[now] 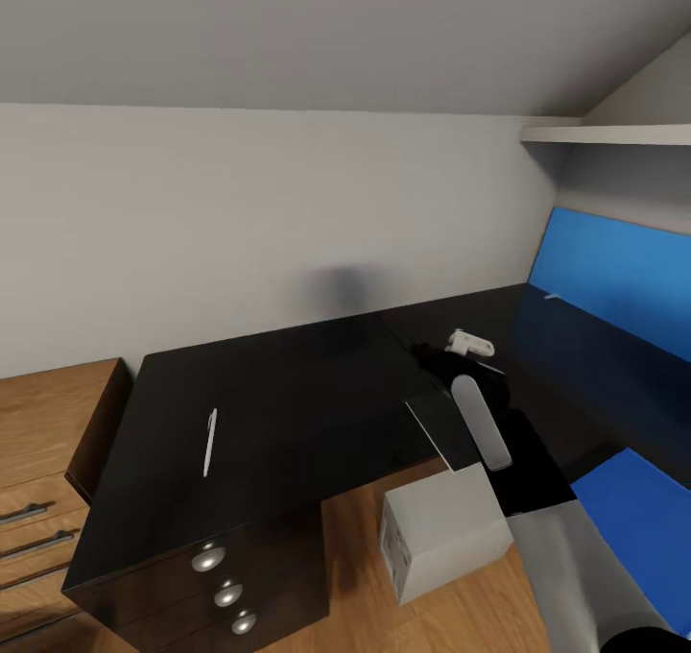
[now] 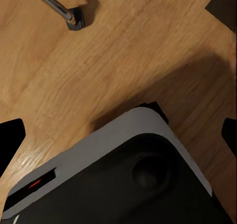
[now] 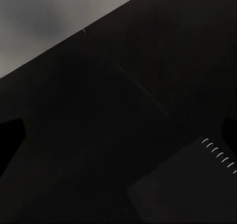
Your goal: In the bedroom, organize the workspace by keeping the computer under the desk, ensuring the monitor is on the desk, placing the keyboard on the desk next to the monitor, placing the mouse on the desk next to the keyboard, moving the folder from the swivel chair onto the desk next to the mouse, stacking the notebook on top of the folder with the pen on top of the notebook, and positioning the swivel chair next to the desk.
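Right end effector hangs over the black table with a spiral notebook just below it; I can't tell whether the fingers are spread or pinched. The pen lies well off to its left. I'd lower slowly and square up on the notebook's edge before grabbing.

The black desk stands against the pale wall, three round silver knobs on its near drawer front. A slim white pen lies flat on the desk's left part, pointing near to far. A dark spiral-bound notebook lies flat on the dark top, its wire coils along one edge. The grey computer box stands upright on the wooden floor by the desk's near right corner.
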{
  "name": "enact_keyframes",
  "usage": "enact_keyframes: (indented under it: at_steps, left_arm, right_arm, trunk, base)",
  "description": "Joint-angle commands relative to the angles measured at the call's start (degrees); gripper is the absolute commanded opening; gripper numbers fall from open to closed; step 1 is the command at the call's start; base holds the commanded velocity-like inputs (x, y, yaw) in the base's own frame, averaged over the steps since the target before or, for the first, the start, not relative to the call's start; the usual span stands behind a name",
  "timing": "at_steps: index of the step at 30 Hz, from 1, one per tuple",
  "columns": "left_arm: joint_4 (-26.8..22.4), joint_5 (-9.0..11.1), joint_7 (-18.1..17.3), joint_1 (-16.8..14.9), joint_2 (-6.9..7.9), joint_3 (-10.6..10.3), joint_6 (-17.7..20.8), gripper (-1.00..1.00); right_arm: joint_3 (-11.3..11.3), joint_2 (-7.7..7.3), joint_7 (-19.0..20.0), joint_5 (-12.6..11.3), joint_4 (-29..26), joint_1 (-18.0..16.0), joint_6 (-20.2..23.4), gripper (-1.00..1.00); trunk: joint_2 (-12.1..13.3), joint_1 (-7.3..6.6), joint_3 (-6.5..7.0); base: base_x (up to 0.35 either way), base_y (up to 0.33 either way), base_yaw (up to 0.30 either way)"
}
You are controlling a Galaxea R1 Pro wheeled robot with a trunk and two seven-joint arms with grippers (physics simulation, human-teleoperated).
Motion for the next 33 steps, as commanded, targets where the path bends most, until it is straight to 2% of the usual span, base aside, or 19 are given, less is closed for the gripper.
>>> enact_keyframes:
  at_steps: [1, 8, 29, 33]
  left_arm:
    - [-0.44, 0.62, -0.11, 0.0, 0.33, -0.26, -0.49, 1.0]
    - [-2.69, 0.62, -2.36, 0.0, 0.33, -0.26, -0.49, 1.0]
    - [-2.69, 0.62, -9.1, 0.0, 0.33, -0.26, -0.49, 1.0]
    - [-1.48, -0.38, -7.79, -1.3, -0.05, -0.11, -0.73, 1.0]
  right_arm:
    - [0.07, -0.01, -0.59, -0.58, -0.39, 0.05, 0.05, 1.0]
    - [0.07, -0.01, -0.59, -0.58, -0.43, 0.05, 0.05, 1.0]
    - [0.07, -0.01, -0.59, -0.58, -0.43, 0.05, 0.05, 1.0]
    - [-0.58, -0.04, -0.28, -0.61, 0.57, 0.27, -0.15, 1.0]
  trunk:
    - [-0.03, 0.0, -0.04]
    - [-0.03, 0.0, -0.04]
    - [-0.03, 0.0, -0.04]
    - [-0.03, 0.0, -0.04]
  base:
    - [0.0, 0.0, 0.0]
    - [0.0, 0.0, 0.0]
    - [0.0, 0.0, 0.0]
    - [-0.134, 0.0, 0.0]
